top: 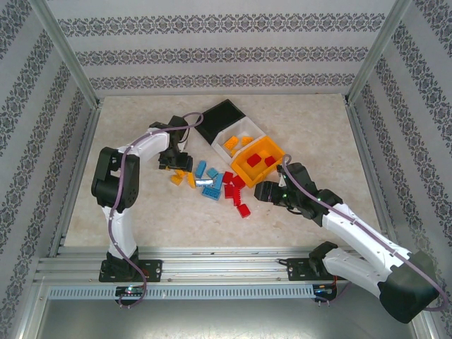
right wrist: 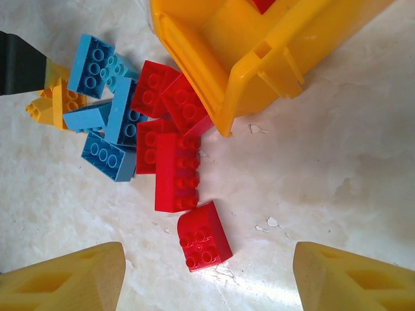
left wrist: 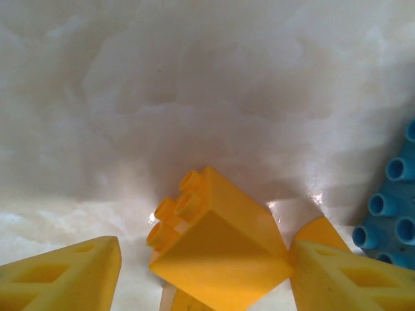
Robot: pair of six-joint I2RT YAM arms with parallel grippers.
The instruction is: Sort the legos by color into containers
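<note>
Loose legos lie mid-table: orange-yellow ones, blue ones and red ones. The black bin, white bin and orange bin stand in a row behind them. Orange bricks lie in the white bin, red bricks in the orange one. My left gripper is open, low over a tilted orange-yellow brick that sits between its fingers, touching the right one. My right gripper is open well above the table, near the red bricks.
Red bricks lie against the orange bin's front. A blue brick sits right of the left gripper. Metal frame rails and patterned walls enclose the marble table.
</note>
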